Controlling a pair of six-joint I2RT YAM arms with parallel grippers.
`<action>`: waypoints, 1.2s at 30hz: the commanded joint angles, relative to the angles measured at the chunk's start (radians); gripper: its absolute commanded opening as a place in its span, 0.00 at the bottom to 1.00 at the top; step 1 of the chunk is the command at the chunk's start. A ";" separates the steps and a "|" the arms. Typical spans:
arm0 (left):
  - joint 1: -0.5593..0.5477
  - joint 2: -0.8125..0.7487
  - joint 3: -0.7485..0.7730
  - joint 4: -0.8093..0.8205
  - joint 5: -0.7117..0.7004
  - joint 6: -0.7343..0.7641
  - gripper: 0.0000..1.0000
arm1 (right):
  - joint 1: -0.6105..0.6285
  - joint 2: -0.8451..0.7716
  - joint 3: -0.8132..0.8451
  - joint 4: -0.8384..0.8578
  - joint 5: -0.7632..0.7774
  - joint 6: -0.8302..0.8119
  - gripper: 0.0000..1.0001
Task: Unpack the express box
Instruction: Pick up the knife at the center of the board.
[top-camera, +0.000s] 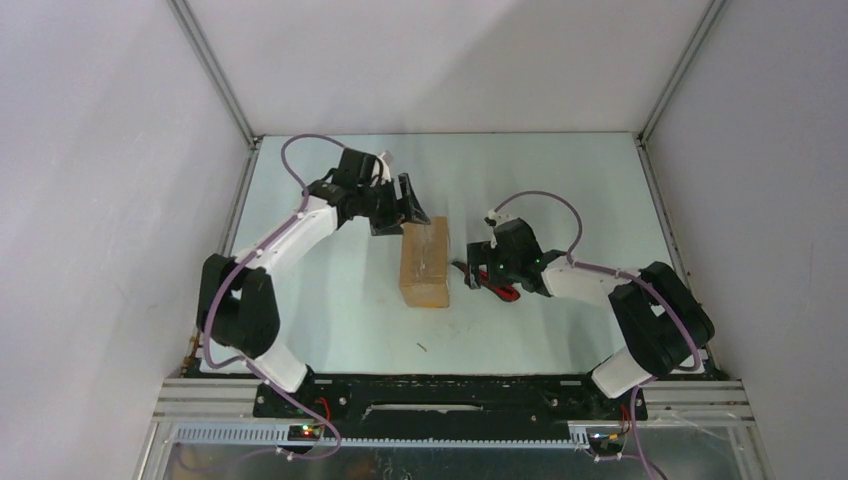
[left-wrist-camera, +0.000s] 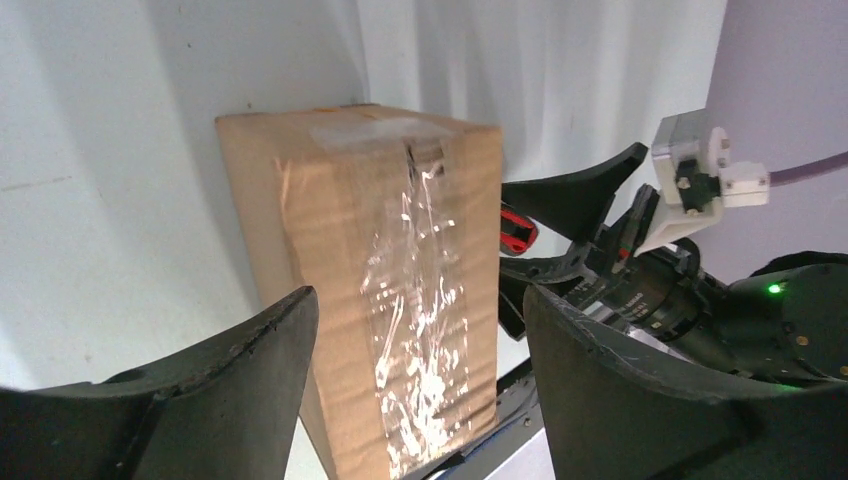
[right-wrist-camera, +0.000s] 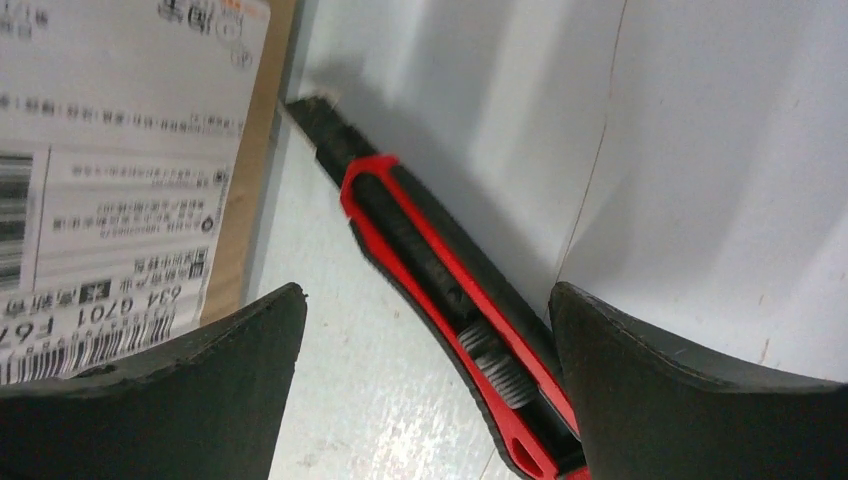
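Note:
The express box (top-camera: 425, 264), a brown taped carton, lies in the middle of the table. In the left wrist view the express box (left-wrist-camera: 380, 300) shows a strip of shiny clear tape down its face. My left gripper (top-camera: 400, 208) hovers open at the box's far end; its fingers (left-wrist-camera: 230, 390) stand wider than the box and apart from it. My right gripper (top-camera: 478, 270) is open just right of the box, low over a red-and-black utility knife (right-wrist-camera: 450, 300) lying on the table. The knife runs between the open jaws, close to the right finger (right-wrist-camera: 690, 400). The box's white label (right-wrist-camera: 110, 170) shows at left.
The utility knife (top-camera: 495, 287) lies right of the box, partly under my right gripper. White enclosure walls (top-camera: 130, 150) close in the table on the left, back and right. A small dark speck (top-camera: 421, 347) lies near the front edge.

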 joint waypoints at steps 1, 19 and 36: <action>-0.011 -0.096 -0.064 0.054 0.035 -0.022 0.79 | 0.078 -0.025 -0.051 -0.129 0.113 0.055 0.94; -0.026 -0.171 -0.016 0.019 0.040 -0.031 0.80 | 0.161 -0.062 -0.121 -0.166 0.276 0.141 0.30; -0.071 -0.173 0.127 0.041 0.186 -0.068 0.82 | 0.063 -0.490 0.021 -0.279 0.108 0.010 0.00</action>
